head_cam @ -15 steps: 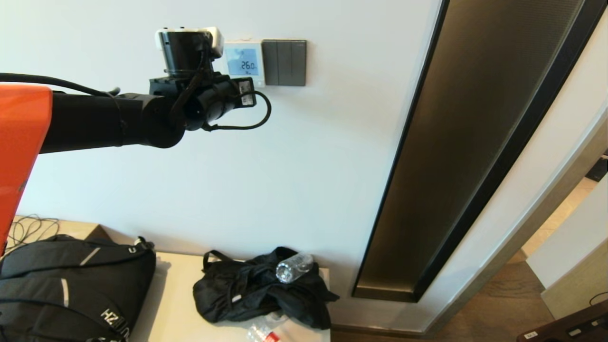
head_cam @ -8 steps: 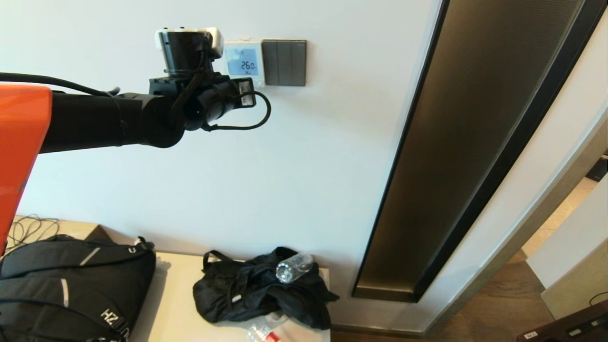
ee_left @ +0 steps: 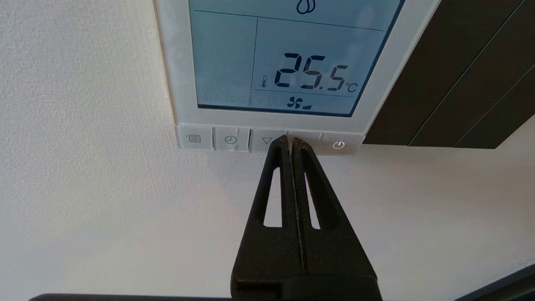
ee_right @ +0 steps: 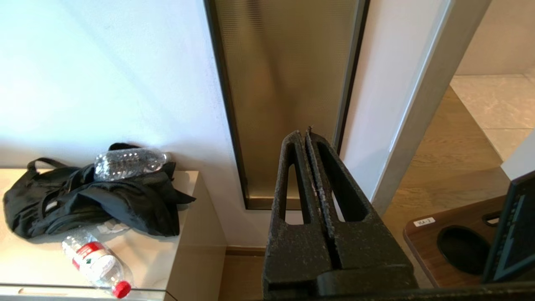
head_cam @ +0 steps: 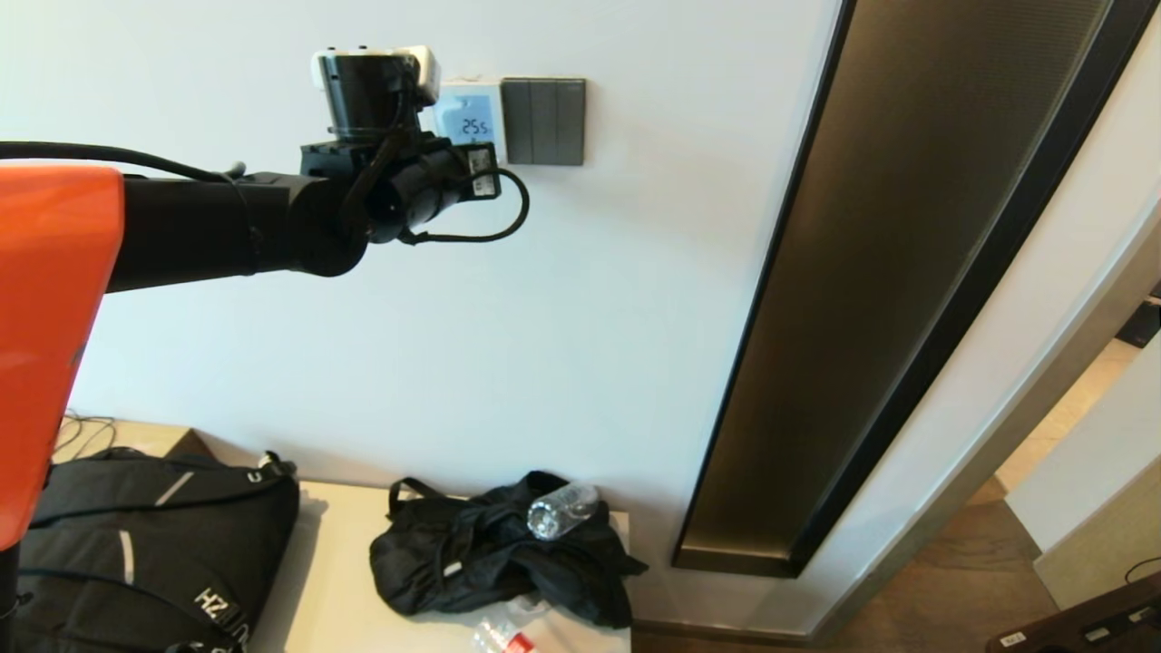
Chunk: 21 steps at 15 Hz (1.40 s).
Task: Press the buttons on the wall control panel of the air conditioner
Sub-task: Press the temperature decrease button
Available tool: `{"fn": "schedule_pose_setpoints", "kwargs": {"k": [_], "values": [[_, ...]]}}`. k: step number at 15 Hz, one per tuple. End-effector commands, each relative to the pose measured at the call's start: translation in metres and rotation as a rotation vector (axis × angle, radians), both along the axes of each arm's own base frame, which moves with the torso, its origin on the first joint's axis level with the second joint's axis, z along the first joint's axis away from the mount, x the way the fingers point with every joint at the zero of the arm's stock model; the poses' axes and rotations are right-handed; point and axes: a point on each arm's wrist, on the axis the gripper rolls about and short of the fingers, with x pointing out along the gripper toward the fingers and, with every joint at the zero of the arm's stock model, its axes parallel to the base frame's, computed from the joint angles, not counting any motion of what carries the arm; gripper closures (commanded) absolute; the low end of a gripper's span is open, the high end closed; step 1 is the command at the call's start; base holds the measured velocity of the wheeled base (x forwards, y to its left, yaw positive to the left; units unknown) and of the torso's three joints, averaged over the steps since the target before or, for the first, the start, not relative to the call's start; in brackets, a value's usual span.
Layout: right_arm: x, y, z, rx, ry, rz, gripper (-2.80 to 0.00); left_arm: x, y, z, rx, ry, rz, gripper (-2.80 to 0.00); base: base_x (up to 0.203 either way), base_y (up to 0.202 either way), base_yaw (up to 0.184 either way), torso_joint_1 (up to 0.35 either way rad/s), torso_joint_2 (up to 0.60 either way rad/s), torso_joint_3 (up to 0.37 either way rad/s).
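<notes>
The white wall control panel (head_cam: 472, 102) hangs high on the wall; its blue-lit screen (ee_left: 288, 58) reads 25.5 °C. A row of small white buttons (ee_left: 230, 139) runs along its bottom edge: menu, clock, down arrow, a hidden one, power (ee_left: 339, 145). My left gripper (ee_left: 290, 140) is shut, its tips at the button strip between the down arrow (ee_left: 264, 140) and the power key, covering the key there. In the head view the left wrist (head_cam: 399, 172) hides the panel's left and lower parts. My right gripper (ee_right: 307, 136) is shut and empty, parked facing the bronze wall panel.
A dark grey three-part switch plate (head_cam: 544, 121) adjoins the panel on the right. A tall dark-framed bronze wall panel (head_cam: 889, 272) stands further right. Below are a cabinet (head_cam: 331, 580) with black bags (head_cam: 490, 553) and plastic bottles (head_cam: 560, 510).
My left arm has moved right and toward the wall, covering more of the panel. The display has gone from 26.0 to 25.5.
</notes>
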Motion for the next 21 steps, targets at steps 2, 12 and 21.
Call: {"fn": "schedule_pose_setpoints", "kwargs": {"k": [2,12,21], "values": [[0.0,0.0,0.0,0.0,0.001,0.0,0.0,0.001,0.0,-0.004,0.003,0.011,0.003,0.0,0.0,0.0,0.0,0.0,0.0,0.0],[0.0,0.0,0.0,0.0,0.001,0.0,0.0,-0.011,0.005,0.003,0.002,0.005,0.003,0.0,0.0,0.0,0.0,0.0,0.0,0.0],[0.0,0.0,0.0,0.0,0.001,0.0,0.0,-0.005,0.003,-0.003,0.005,0.012,0.003,0.0,0.0,0.0,0.0,0.0,0.0,0.0]]}}
